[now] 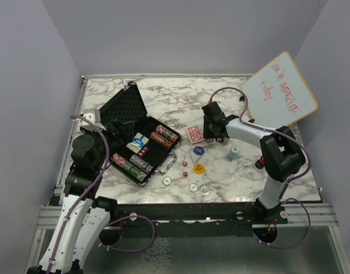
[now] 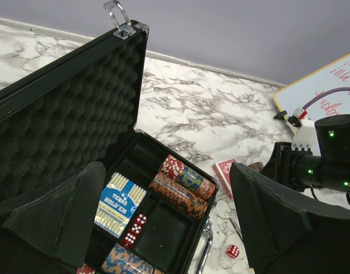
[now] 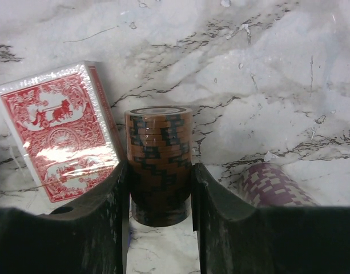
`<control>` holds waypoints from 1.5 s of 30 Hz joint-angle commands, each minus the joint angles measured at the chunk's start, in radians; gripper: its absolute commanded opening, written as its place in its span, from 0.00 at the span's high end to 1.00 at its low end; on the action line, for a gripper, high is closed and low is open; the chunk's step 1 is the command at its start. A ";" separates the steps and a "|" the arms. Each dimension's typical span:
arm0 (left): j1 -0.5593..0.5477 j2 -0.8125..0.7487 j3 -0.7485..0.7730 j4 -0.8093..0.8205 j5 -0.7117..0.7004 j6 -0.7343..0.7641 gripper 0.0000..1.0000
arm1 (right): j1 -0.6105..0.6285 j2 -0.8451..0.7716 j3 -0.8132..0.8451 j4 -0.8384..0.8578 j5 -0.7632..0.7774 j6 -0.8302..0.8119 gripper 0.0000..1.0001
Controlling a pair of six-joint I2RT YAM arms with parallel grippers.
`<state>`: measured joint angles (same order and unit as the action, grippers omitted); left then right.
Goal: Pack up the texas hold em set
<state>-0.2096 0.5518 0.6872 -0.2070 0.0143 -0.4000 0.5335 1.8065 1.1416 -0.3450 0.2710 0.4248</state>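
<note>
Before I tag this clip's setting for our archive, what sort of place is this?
Probably a robot lab test cell: plain grey walls box in the marble-patterned tabletop, a metal mounting rail runs along its near edge, and a wood-framed whiteboard leans at the back.

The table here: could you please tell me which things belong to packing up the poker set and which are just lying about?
Belongs to the job: black case, red deck, orange chip stack, purple chip stack, light blue chip stack, loose dice, round buttons.
Lying about: whiteboard.
</note>
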 commanded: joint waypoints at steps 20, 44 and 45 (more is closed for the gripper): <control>0.007 -0.077 0.018 -0.069 -0.230 -0.007 0.01 | 0.283 0.198 0.538 0.176 -0.421 -0.294 0.85; 0.018 -0.170 0.026 -0.186 -0.440 -0.056 0.01 | 0.325 0.548 0.952 -0.035 -0.499 -0.444 0.85; 0.018 -0.171 0.026 -0.187 -0.441 -0.054 0.01 | 0.327 0.558 0.964 -0.046 -0.497 -0.445 0.85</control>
<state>-0.1978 0.3939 0.7048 -0.3882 -0.4145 -0.4564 0.8452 2.3318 2.0304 -0.3664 -0.1909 0.0048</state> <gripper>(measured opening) 0.988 0.398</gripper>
